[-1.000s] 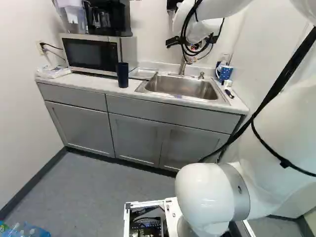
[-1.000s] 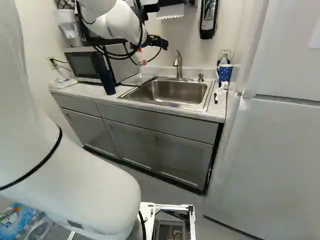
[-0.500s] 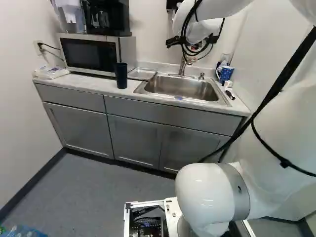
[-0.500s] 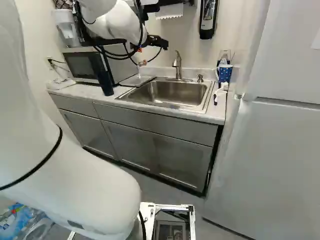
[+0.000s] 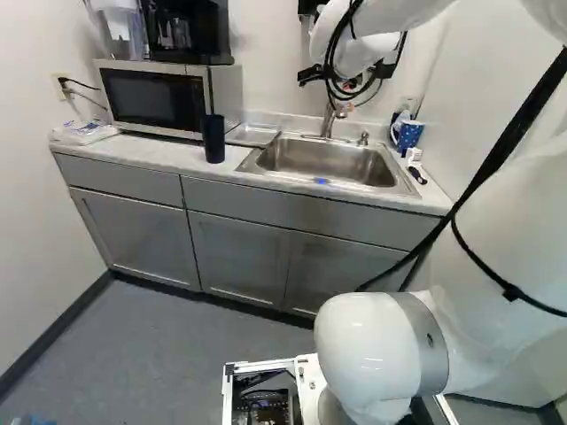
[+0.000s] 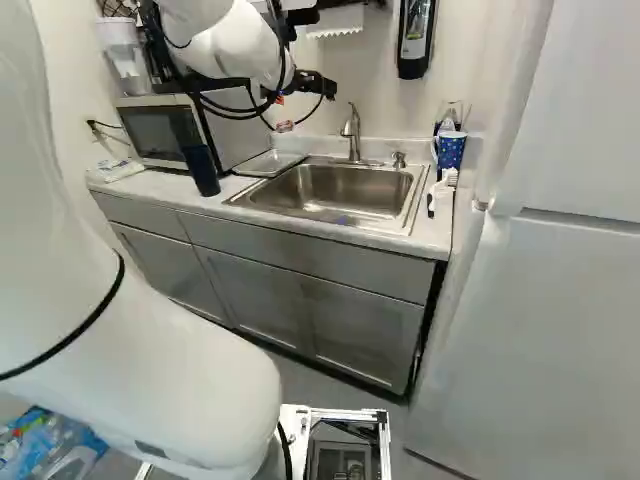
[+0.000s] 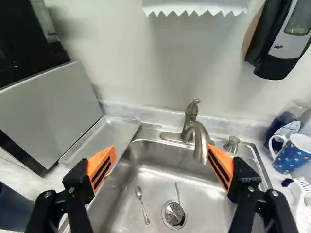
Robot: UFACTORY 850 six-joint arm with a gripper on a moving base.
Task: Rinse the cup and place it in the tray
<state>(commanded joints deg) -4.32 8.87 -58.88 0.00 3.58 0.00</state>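
Pale wall [image 7: 121, 58] backs the tabletop [image 5: 142, 150], where my gripper [image 7: 161, 148] faces the sink [image 7: 160, 179], wide and empty, probably so it can take the cup. Flat beside the basin, the tray [image 7: 104, 138] seems placed for draining; the dark cup [image 5: 213, 139], likely mine to rinse, stands upright before the microwave [image 5: 155, 97], the dotted mug [image 7: 296, 153] across the sink.
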